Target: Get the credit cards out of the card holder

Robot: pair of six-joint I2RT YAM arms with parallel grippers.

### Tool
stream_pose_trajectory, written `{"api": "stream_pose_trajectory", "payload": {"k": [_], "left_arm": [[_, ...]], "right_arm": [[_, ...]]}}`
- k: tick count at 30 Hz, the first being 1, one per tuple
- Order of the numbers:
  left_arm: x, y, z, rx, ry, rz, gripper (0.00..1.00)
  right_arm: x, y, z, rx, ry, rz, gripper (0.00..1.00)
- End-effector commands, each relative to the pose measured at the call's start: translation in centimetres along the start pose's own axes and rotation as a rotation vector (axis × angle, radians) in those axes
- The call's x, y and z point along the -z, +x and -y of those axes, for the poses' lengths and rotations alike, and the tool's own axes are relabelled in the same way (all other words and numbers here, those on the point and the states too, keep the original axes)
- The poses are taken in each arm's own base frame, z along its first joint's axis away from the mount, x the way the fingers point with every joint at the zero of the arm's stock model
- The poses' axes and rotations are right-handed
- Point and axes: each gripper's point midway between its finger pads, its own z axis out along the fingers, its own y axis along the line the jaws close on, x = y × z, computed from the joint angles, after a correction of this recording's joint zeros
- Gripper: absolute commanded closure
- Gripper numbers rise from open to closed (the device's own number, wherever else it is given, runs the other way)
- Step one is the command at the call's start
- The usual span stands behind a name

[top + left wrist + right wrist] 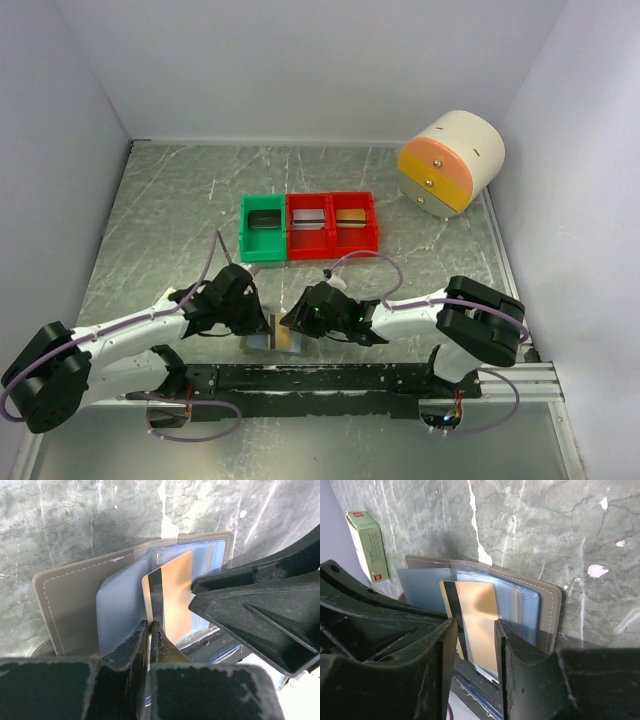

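Left hand (149,629) clamped on thin orange-tan plastic credit card (176,587), partly out of grey folding card holder (75,602) at desk (150,210) near edge; likely stiff, light, slick, so edge pinch suits. Right hand (472,630) fingers apart, grip unclear.

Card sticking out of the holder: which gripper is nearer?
Left. The left gripper is shut on the card's striped edge; the right gripper, jaws open, sits at its opposite edge, contact unclear.

card (175,592) base hidden, holder (70,605) edge seemingly too
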Motion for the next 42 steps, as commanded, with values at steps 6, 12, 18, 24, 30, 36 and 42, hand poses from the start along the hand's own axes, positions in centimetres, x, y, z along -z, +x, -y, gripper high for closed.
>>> {"api": "stream_pose_trajectory", "payload": {"k": [6,12,18,24,30,36,42], "left_arm": [[0.8,-1.0,0.3,-0.008,-0.017,0.054,0.92],[0.9,-1.0,0.6,-0.007,0.005,0.061,0.92],[1.1,-1.6,-0.3,-0.025,-0.055,0.079,0.93],[1.2,-1.6,0.1,-0.025,-0.034,0.082,0.92],[1.5,-1.6,0.3,-0.029,-0.031,0.084,0.91],[1.0,-1.4,0.5,-0.020,-0.012,0.071,0.82],[0.5,-0.9,2.0,0.002,0.078,0.043,0.76]], "right_arm": [[0.0,0.6,5.3,0.101,0.233,-0.030,0.63],[0.1,0.5,3.7,0.132,0.209,-0.038,0.62],[0.4,-0.1,0.5,0.202,0.170,-0.038,0.61],[-0.1,0.8,-1.3,0.202,0.093,-0.083,0.61],[-0.7,1.3,1.8,0.159,0.173,-0.094,0.61],[-0.6,1.4,4.3,0.140,0.256,-0.090,0.61],[-0.8,2.1,5.1,0.107,0.242,-0.108,0.60]]}}
